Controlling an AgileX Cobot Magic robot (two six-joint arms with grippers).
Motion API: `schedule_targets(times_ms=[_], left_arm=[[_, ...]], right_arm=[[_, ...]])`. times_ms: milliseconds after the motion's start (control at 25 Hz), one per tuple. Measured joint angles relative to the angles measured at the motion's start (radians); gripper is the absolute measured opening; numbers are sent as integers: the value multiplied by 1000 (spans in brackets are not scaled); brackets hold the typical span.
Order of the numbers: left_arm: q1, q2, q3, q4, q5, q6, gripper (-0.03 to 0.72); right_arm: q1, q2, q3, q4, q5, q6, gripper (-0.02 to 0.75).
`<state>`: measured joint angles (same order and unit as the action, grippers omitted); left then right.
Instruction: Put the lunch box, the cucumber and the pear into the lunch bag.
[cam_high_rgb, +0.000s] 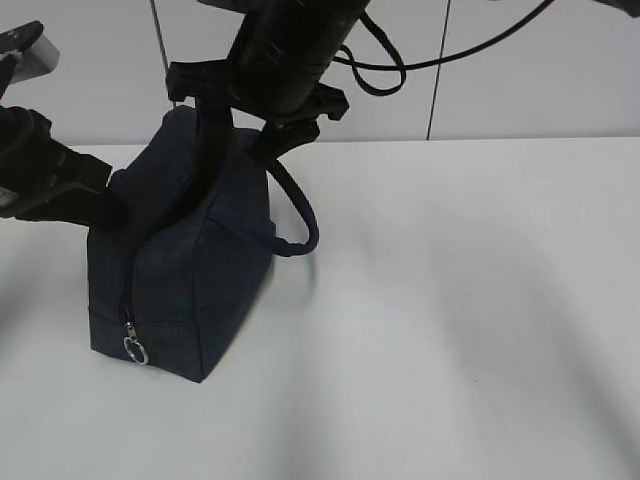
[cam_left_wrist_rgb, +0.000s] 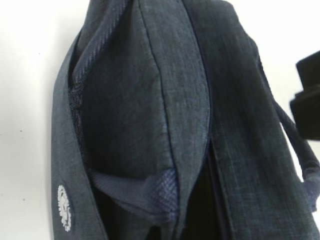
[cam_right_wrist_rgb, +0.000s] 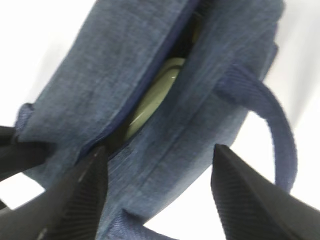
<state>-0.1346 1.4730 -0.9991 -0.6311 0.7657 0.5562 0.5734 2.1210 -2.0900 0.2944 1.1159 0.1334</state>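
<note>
Exterior view: the lunch bag (cam_high_rgb: 180, 270) is being seen upright near the desk's (cam_high_rgb: 450, 300) far-left part, zipper ring (cam_high_rgb: 136, 350) hanging at the near end. No cucumber or pear is being shown on the desk, so packing is judged nearly done. The desk's right side and near edge are being left as open room.

Left wrist view: the bag's top seam is being shown gaping; the left gripper is being held shut on the bag's edge.

Right wrist view: the lunch box (cam_right_wrist_rgb: 152, 97) is being glimpsed, pale green, inside the slit. The right gripper (cam_right_wrist_rgb: 157, 192) is being held spread wide over the bag's top, gripping nothing, the loop handle (cam_right_wrist_rgb: 272, 117) just beside it.
</note>
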Motion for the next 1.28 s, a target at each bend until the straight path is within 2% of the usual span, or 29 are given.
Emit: schedule_targets(times_ms=[360,560,600,680,840,880,1000,1160,1280], left_arm=[[0,0,0,0,0,0,2],[0,0,0,0,0,0,2],[0,0,0,0,0,0,2],[0,0,0,0,0,0,2],[0,0,0,1,-2,0,2],[0,0,0,1,-5,0,2],[0,7,-1,1,-8,0,2],[-3,49,-25,-4,10,0,2],[-31,84,-57,-4,15,0,2]], right_arm=[[-2,13,0,-25,-41,42,498],[-2,62,0,7,-45,46,491],[-2,74,0,15,-50,46,473],[-2,87,0,12,-55,48,386],[-2,89,0,-72,-52,65,88],[-2,89,0,-101,-43,78,41],[-2,89,0,-195,-7,125,9],[-2,74,0,-239,-2,147,5],[-2,58,0,-260,2,148,4]])
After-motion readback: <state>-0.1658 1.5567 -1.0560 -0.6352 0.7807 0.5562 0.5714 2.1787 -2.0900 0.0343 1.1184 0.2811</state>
